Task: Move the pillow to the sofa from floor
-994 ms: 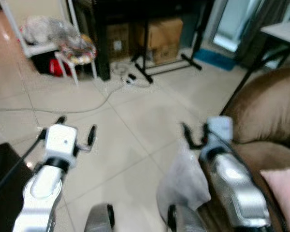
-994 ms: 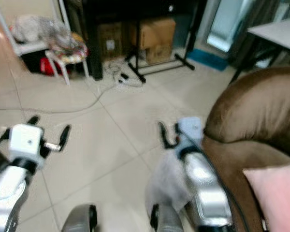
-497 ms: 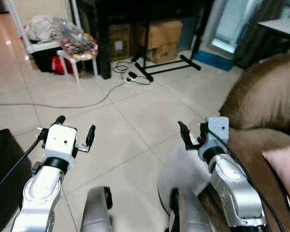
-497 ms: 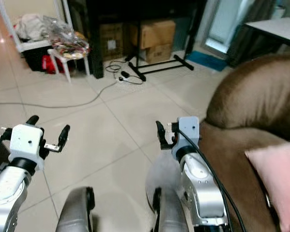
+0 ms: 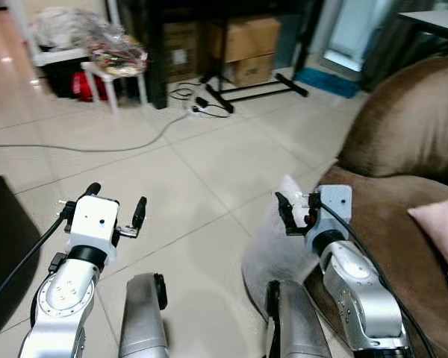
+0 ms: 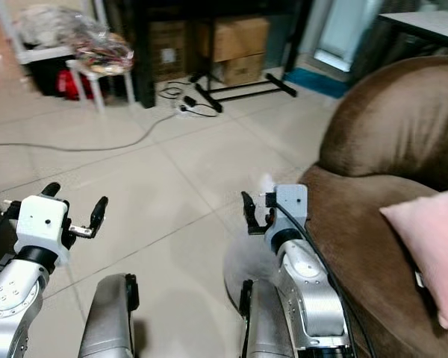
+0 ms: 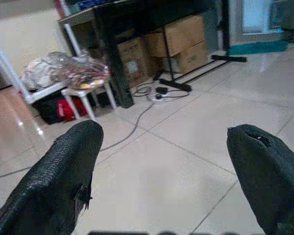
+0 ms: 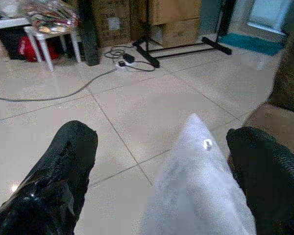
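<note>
Right gripper (image 5: 293, 215), fingers spread and empty, hangs just above the white pillow (image 5: 272, 250).
Pillow stands on the tiled floor (image 5: 201, 164) against the brown sofa (image 5: 403, 142), long axis upright, top corner up and away from the robot. Left gripper (image 5: 116, 206) is likewise spread, holding nothing.

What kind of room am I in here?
Most likely a home living room: a brown sofa with a pink pillow, tiled floor, and cardboard boxes stored under a dark table.
</note>
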Robot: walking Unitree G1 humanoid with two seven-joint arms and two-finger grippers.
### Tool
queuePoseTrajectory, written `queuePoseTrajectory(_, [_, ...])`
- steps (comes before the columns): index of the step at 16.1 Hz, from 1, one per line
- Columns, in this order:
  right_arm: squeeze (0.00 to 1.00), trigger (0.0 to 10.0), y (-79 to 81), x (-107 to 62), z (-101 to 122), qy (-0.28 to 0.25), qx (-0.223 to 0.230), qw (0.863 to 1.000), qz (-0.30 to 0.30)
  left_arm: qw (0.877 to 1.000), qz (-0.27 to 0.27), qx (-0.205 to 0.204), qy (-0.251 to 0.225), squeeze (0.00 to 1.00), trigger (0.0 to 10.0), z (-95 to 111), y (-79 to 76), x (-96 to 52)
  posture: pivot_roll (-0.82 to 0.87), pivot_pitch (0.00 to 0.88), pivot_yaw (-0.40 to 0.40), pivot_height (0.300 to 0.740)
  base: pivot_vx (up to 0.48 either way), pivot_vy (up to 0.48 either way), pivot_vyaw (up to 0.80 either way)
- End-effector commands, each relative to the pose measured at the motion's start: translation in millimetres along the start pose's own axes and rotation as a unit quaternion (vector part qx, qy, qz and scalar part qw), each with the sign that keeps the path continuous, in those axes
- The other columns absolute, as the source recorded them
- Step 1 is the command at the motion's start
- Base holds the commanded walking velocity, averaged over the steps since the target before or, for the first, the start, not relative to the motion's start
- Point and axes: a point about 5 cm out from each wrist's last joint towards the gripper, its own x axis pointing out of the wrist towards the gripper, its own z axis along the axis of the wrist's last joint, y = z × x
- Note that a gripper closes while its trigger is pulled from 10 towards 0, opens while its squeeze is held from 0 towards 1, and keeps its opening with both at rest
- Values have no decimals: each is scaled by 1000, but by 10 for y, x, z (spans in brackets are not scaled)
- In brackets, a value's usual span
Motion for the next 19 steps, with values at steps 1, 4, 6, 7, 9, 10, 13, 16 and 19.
queuePoseTrajectory(1, [0, 10000, -26, 2, 38, -6, -12, 1000, -1, 1000, -8, -4, -13, 0, 10000, 56, -18, 1, -28, 0, -50, 503, 244, 0, 0])
queuePoseTrajectory(4, [0, 10000, -19, 11, 32, -4, -20, 1000, 7, 1000, -10, -4, -13, 0, 10000, 54, -23, -7, -28, 0, -50, 503, 311, 0, 533])
queuePoseTrajectory(6, [0, 10000, -23, 15, 23, -3, -15, 1000, 7, 1000, -11, -5, -13, 0, 10000, 58, -24, -11, -27, 0, -50, 503, 326, 0, 800])
queuePoseTrajectory(7, [0, 10000, -25, 17, 19, -2, -12, 1000, 7, 1000, -11, -6, -12, 0, 10000, 57, -23, -12, -27, 0, -50, 503, 330, 0, 800])
queuePoseTrajectory(9, [0, 10000, -43, 14, 20, -4, -3, 1000, 1, 1000, -11, -6, -12, 0, 10000, 61, -24, -13, -28, 0, -50, 503, 328, 0, 0])
queuePoseTrajectory(10, [0, 10000, -43, 15, 19, -3, -3, 1000, 2, 1000, -10, -6, -12, 0, 10000, 60, -24, -12, -28, 0, -50, 503, 300, 0, 0])
queuePoseTrajectory(13, [1000, 10000, -84, 39, 40, -2, -15, 1000, 5, 1000, -12, 1, -5, 0, 10000, 41, -40, -4, -35, 0, -48, 503, 0, 0, 0])
queuePoseTrajectory(16, [1000, 10000, -243, 193, -104, 71, -56, 996, -23, 998, -61, 14, 20, 0, 10000, -43, -102, 25, -31, 0, -51, 503, 0, 0, 0])
queuePoseTrajectory(19, [1000, 10000, -328, 370, -242, 121, -65, 990, -33, 991, -123, 27, 41, 0, 10000, -117, -166, 41, -28, 0, -40, 503, 0, 0, 0])
